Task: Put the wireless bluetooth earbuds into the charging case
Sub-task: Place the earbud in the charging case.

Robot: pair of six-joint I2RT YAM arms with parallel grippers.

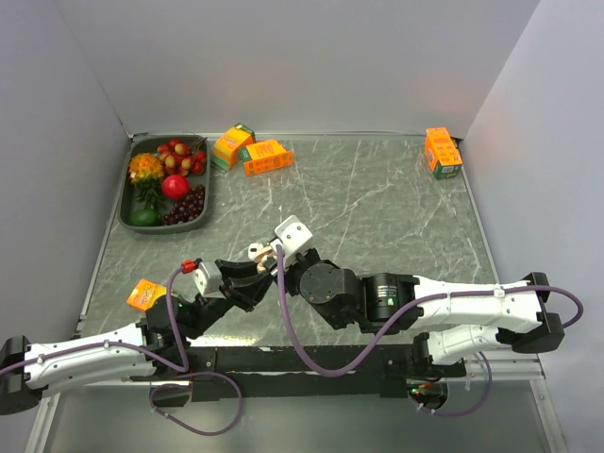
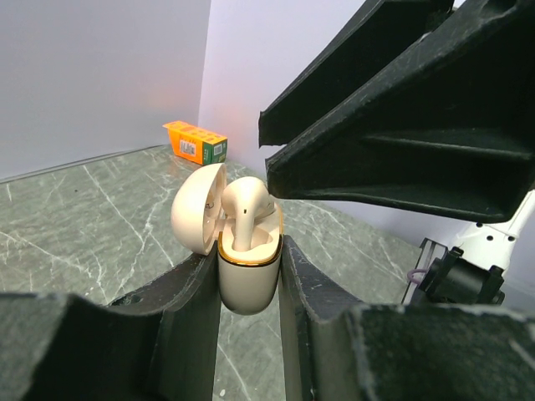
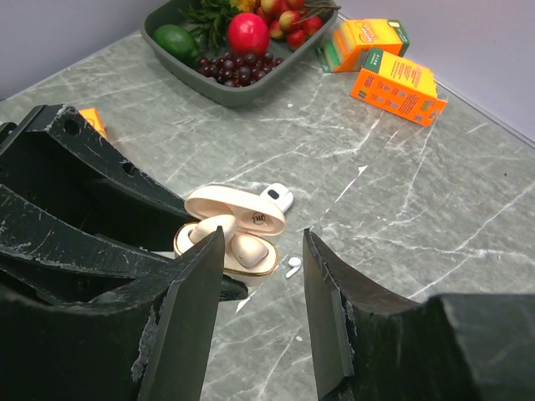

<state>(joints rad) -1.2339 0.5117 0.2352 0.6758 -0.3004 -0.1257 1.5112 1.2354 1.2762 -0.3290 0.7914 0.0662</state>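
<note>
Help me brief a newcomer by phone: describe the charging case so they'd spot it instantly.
Above the grey marbled table, look just left of centre, toward the front edge. The left pincer is shut on a small charging case, lid hinged open, an earbud standing inside. Unlike the orange boxes, it is cream, rounded and gold-rimmed.

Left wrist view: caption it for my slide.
Left gripper clamps the open charging case, one earbud standing inside, right gripper open above.

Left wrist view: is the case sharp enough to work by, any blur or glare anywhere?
Left wrist view: case and earbud sharp, near fingers soft, faint warm tint on the wall behind the box. Right wrist view: case sharp, no glare. Top view: even light, case very small.
</note>
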